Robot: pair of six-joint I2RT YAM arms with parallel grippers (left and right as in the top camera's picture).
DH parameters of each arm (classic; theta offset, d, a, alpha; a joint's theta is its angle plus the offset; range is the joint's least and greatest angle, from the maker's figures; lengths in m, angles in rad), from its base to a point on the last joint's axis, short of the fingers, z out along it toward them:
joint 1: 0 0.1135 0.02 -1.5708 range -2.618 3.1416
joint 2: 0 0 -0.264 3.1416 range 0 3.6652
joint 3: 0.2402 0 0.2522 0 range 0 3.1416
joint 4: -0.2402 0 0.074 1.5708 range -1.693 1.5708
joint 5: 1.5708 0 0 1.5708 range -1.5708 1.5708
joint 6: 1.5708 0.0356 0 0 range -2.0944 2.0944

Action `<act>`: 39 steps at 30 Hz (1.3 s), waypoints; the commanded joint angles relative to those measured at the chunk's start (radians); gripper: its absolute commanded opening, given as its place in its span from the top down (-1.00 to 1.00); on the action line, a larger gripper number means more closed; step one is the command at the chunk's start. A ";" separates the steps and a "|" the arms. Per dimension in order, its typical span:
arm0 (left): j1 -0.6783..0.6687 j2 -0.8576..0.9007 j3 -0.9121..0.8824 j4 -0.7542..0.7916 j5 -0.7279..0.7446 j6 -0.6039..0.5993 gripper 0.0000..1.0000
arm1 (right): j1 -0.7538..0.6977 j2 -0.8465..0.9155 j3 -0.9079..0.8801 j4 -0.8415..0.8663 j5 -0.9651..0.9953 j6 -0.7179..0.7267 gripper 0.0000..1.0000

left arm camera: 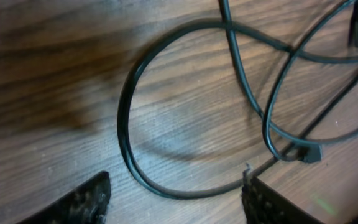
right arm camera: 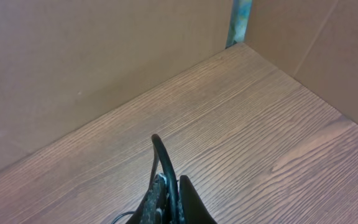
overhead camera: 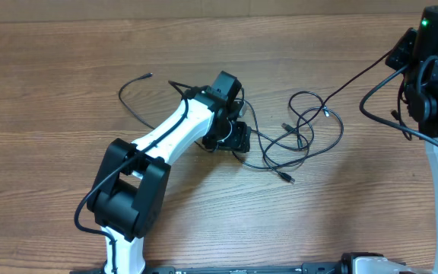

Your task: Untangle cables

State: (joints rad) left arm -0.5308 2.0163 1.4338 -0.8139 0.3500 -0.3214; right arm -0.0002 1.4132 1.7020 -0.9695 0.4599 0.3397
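Note:
Several thin black cables (overhead camera: 299,129) lie tangled on the wooden table right of centre, with small plugs at their ends (overhead camera: 287,177). Another cable end (overhead camera: 131,85) curves out at the left, behind the left arm. My left gripper (overhead camera: 236,141) is low over the table at the tangle's left edge. It is open, and a cable loop (left arm camera: 129,112) lies between its fingertips (left arm camera: 176,200). My right gripper (right arm camera: 169,193) is shut on a black cable (right arm camera: 161,155) and held high at the far right (overhead camera: 398,55). That cable runs down to the tangle (overhead camera: 356,76).
Cardboard walls (right arm camera: 73,62) stand behind the wooden table (overhead camera: 67,61). The left arm's white link (overhead camera: 169,133) lies across the middle left. Thicker black wiring (overhead camera: 379,118) hangs by the right arm.

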 commanded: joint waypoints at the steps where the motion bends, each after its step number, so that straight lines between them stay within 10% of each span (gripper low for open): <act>1: -0.021 0.013 -0.061 0.068 -0.010 -0.009 -0.21 | -0.001 -0.003 0.012 0.006 0.022 0.001 0.93; 5: -0.026 0.013 -0.077 0.105 -0.010 -0.009 0.31 | -0.001 -0.003 0.012 0.006 0.022 0.001 0.93; 7: -0.025 0.013 -0.072 0.116 -0.017 -0.009 0.92 | -0.001 -0.003 0.012 0.005 0.022 0.001 0.93; 20: 0.182 -0.126 0.228 -0.310 -0.413 -0.006 0.92 | -0.188 0.002 0.012 0.079 0.124 0.025 0.93; 26: 0.305 -0.186 0.231 -0.382 -0.404 -0.013 0.92 | -0.442 0.015 0.012 0.058 -0.003 0.087 0.93; 39: 0.244 -0.186 0.230 -0.391 -0.252 0.002 0.92 | -0.464 0.161 0.012 -0.005 -0.335 0.079 0.93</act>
State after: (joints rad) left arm -0.2668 1.8458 1.6493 -1.2015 0.0601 -0.3374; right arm -0.4671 1.5631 1.7020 -0.9646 0.1837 0.4179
